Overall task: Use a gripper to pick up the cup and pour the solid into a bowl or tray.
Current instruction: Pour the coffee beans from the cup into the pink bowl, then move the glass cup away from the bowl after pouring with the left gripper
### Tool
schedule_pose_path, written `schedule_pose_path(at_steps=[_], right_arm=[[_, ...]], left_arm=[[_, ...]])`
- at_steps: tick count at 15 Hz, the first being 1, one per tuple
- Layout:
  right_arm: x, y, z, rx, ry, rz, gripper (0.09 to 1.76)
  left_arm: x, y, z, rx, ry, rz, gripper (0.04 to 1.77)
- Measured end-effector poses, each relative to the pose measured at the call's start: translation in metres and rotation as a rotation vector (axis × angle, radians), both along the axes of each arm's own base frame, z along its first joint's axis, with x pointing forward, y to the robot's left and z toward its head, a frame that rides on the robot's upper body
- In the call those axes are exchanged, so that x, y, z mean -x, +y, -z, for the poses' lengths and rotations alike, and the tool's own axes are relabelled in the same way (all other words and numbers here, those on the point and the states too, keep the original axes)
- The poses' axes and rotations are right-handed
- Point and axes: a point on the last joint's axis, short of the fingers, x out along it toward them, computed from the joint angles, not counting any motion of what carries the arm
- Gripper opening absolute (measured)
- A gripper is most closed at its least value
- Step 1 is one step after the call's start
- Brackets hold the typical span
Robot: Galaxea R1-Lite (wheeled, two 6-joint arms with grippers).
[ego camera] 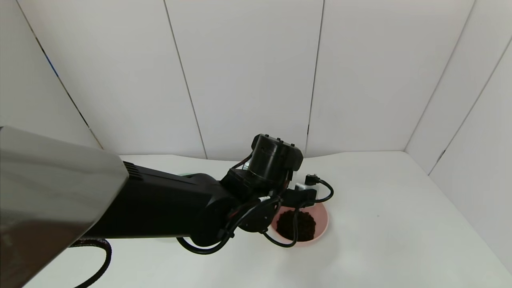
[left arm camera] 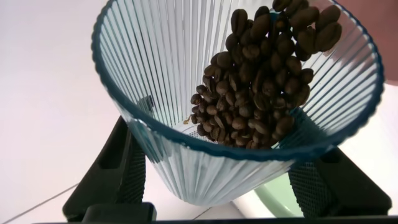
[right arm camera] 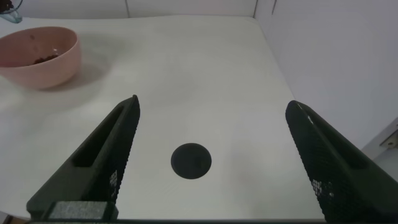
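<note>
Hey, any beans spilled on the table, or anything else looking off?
No spill shows. The beans already poured lie heaped inside the pink bowl, with bare table around it. The left tool holds the tipped cup, more beans still inside.

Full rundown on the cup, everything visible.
The cup is a clear blue-grey plastic piece with fine vertical ribs and a darker teal rim. The left tool is shut on it, one black finger on each side of its narrower base. Its handle is not in view. It is tipped, and a clump of brown coffee beans lies against its inner wall near the rim. In the head view the left arm hides it above the pink bowl, which already holds beans.
</note>
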Motion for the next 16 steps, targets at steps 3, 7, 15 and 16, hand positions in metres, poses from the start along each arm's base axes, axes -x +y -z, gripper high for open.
schedule_pose_path(at_steps=[3,7,15,16], right_arm=[[0.000,0.000,0.000,0.000,0.000,0.000,1.71],[0.000,0.000,0.000,0.000,0.000,0.000,1.71],[0.000,0.000,0.000,0.000,0.000,0.000,1.71],[0.000,0.000,0.000,0.000,0.000,0.000,1.71]], left_arm=[[0.002,0.003,0.002,0.076,0.023,-0.029,1.29],[0.005,0.005,0.004,0.102,0.036,-0.036,1.29],[0.004,0.012,0.002,0.208,0.077,-0.020,1.29],[0.001,0.014,0.001,0.241,0.085,-0.023,1.29]])
